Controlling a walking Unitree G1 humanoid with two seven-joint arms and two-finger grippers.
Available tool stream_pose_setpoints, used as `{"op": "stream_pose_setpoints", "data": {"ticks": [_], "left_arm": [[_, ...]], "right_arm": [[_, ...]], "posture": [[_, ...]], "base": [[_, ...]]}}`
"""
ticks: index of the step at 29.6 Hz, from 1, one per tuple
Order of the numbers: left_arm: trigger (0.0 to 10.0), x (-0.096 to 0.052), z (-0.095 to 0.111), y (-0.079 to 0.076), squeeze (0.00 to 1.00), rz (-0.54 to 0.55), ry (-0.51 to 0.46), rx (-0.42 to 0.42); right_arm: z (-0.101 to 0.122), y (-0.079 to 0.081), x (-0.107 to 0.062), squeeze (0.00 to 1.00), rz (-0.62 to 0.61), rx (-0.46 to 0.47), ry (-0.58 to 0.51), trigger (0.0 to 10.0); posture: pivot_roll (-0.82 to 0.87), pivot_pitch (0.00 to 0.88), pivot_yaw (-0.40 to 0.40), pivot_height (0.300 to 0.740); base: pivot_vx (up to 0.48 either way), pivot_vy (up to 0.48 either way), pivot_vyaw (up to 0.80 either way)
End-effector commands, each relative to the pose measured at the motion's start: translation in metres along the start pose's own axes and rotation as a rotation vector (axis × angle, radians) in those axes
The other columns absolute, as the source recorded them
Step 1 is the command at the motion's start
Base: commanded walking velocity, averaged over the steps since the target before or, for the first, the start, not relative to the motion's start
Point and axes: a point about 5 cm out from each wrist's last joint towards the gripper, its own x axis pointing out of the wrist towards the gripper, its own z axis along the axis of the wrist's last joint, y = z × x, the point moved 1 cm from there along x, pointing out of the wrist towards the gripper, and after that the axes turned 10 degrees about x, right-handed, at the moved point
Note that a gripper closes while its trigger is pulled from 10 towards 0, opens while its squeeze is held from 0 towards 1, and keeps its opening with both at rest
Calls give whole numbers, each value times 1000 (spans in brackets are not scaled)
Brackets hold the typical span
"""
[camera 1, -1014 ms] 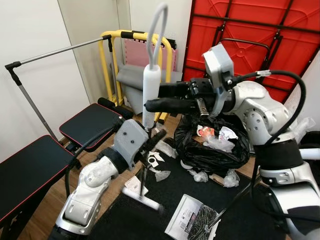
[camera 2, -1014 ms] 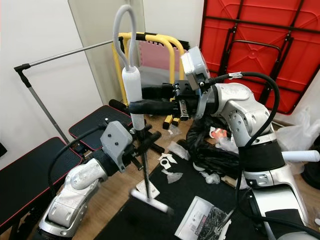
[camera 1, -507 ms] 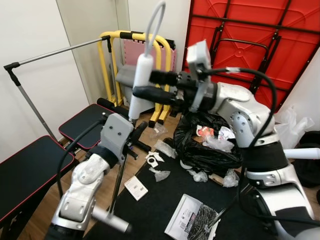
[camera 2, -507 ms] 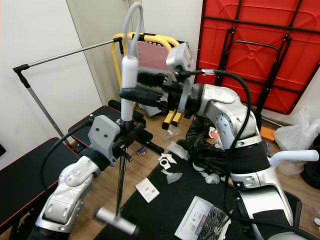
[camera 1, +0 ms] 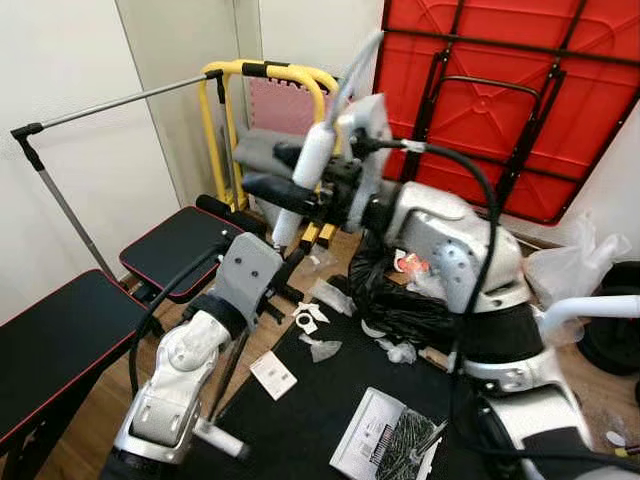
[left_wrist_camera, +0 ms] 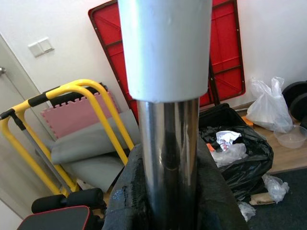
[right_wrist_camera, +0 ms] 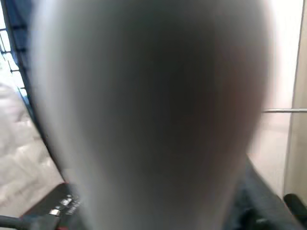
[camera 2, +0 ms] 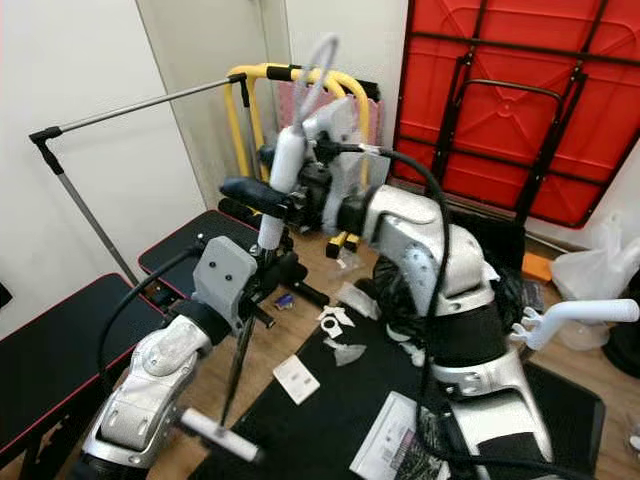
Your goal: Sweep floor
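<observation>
- Two grippers are on the broom (camera 2: 268,222) right now: the right gripper (camera 2: 262,196) is clamped around the white grip sleeve up top, and the left gripper (camera 2: 268,277) is clamped lower down on the bare metal pole.
- The broom stands tilted in front of the robot, with its head (camera 2: 218,436) down on the wood floor (camera 2: 205,385), right at the edge of the black mat (camera 2: 330,420).
- It looks like a light, stiff tube; the polished metal is probably slick, so the lower grip could slide or twist.
- The sleeve is the better place to hold, and hands spread apart give leverage.
- Paper scraps (camera 2: 337,320) and a small card (camera 2: 295,378) lie near the black trash bag (camera 1: 420,300); they look light enough to skitter away.
</observation>
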Motion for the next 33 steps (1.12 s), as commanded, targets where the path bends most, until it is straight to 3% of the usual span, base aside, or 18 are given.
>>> {"op": "stream_pose_setpoints", "data": {"ticks": [1, 9, 28, 29, 30, 31, 33], "left_arm": [[0, 3, 17, 2, 0, -9, -75, 68], [0, 5, 18, 2, 0, -7, -90, 62], [0, 10, 20, 8, 0, 48, -95, 24], [3294, 9, 18, 11, 1000, 76, -87, 0], [3294, 8, 17, 13, 1000, 95, -81, -17], [10000, 8, 16, 14, 1000, 108, -75, -35], [10000, 7, 14, 16, 1000, 118, -68, -49]], "right_arm": [[-6, -22, -11, 0, -138, 64, 4, 0], [-1, -18, -11, 0, -118, 124, -43, 0], [5, -16, -12, 0, -165, 159, -81, 0], [5, -16, -12, 0, -168, 159, -82, 0], [5, -16, -12, 0, -170, 160, -83, 0], [5, -16, -12, 0, -172, 160, -86, 0], [6, -17, -13, 0, -178, 153, -91, 0]], "posture": [[-176, 0, -38, 740], [-182, 0, -24, 740], [-150, 0, -31, 740], [-150, 0, -31, 740], [-150, 0, -31, 740], [-153, 0, -32, 740], [-154, 0, -32, 740]], "base": [[0, 0, 0], [0, 0, 0], [0, 0, 0], [0, 0, 0], [0, 0, 0], [0, 0, 0], [0, 0, 0]]}}
